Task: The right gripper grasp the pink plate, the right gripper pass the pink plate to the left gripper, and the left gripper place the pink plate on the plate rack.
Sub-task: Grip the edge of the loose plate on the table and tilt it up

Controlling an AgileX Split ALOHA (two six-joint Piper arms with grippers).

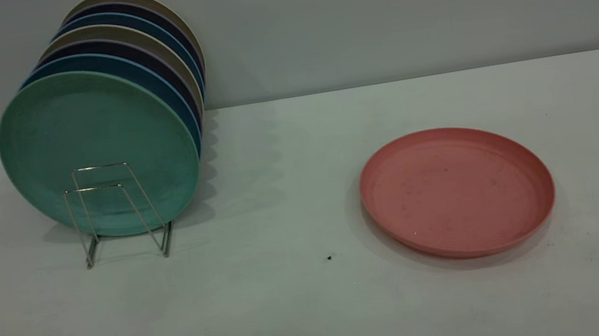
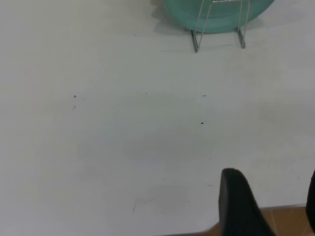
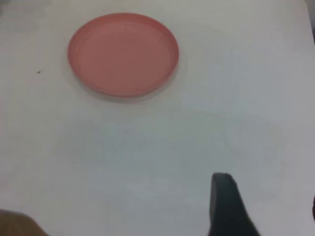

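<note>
The pink plate (image 1: 457, 191) lies flat on the white table at the right; it also shows in the right wrist view (image 3: 123, 53). The plate rack (image 1: 120, 214) stands at the left, its front wire loops bare, with a teal-green plate (image 1: 97, 151) and several more plates upright behind. The rack's front feet (image 2: 219, 29) show in the left wrist view. My left gripper (image 2: 272, 177) is open and empty over the table's near edge, far from the rack. My right gripper (image 3: 268, 189) is open and empty, well short of the pink plate. Neither arm shows in the exterior view.
A grey wall runs behind the table (image 1: 314, 281). The table's near edge (image 2: 275, 209) with brown floor beyond shows in the left wrist view. A small dark speck (image 1: 329, 257) lies between rack and plate.
</note>
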